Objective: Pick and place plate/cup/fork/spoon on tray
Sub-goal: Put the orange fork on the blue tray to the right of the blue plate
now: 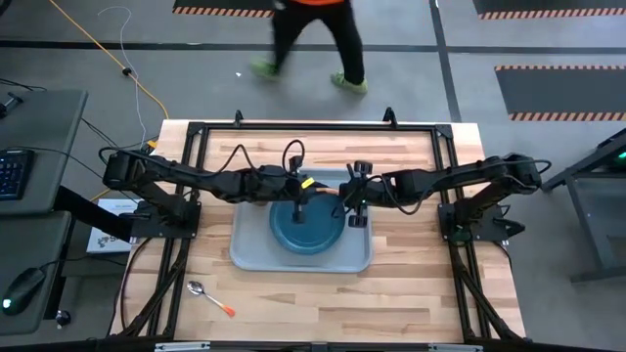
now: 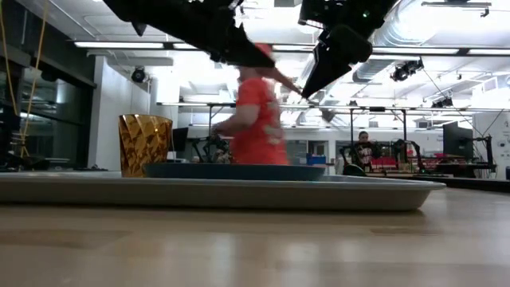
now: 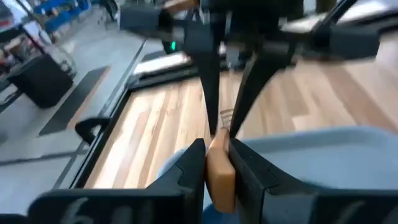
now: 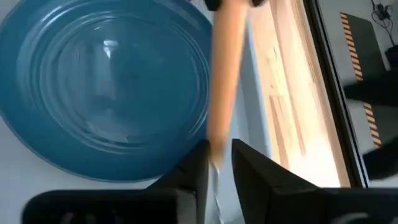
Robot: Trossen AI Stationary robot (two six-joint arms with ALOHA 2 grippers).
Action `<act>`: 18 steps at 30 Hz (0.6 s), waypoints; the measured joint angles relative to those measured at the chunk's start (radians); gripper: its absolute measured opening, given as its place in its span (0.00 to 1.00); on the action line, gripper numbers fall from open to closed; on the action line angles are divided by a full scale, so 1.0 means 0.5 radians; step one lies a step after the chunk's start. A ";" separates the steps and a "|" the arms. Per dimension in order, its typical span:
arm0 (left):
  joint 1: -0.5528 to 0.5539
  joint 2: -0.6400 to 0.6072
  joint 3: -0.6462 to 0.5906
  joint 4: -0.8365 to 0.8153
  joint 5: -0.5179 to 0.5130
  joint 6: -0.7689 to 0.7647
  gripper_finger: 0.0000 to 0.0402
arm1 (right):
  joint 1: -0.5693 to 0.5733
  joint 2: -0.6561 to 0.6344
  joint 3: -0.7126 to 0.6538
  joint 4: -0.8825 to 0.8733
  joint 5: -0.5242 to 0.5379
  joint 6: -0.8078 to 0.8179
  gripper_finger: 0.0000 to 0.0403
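Note:
The pale grey-blue tray [image 1: 250, 250] lies mid-table with the dark blue plate [image 1: 309, 231] on it. The amber cup [image 2: 145, 145] stands upright on the tray beside the plate. Above the tray's far part, my left gripper [image 1: 302, 192] and my right gripper [image 1: 343, 198] face each other, the left shut and the right opening on the fork [image 4: 224, 74], which spans between them clear of the plate. The spoon [image 1: 208, 297] lies flat on the bare wood near the table's front left. My left gripper pinches the fork's orange handle [image 3: 219, 163] between its two fingers near the handle's free end, coming level from the table's left. The fork is lifted clear above the tray. My right gripper opens its two fingers around the fork where the orange handle meets the silver part [image 4: 216, 163], coming from the table's right along the fork. The handle [image 4: 225, 68] runs away from the fingers toward my left gripper, above the tray's edge beside the plate [image 4: 106, 87].
A person in an orange top [image 1: 313, 39] walks past the table's far side. A black frame [image 1: 313, 127] borders the tabletop. Bare wood lies in front of the tray and to its right.

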 joint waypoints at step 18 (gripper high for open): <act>0.005 -0.621 -0.310 -0.171 -0.301 -0.186 0.11 | 0.009 -0.441 -0.249 -0.279 0.087 0.299 0.49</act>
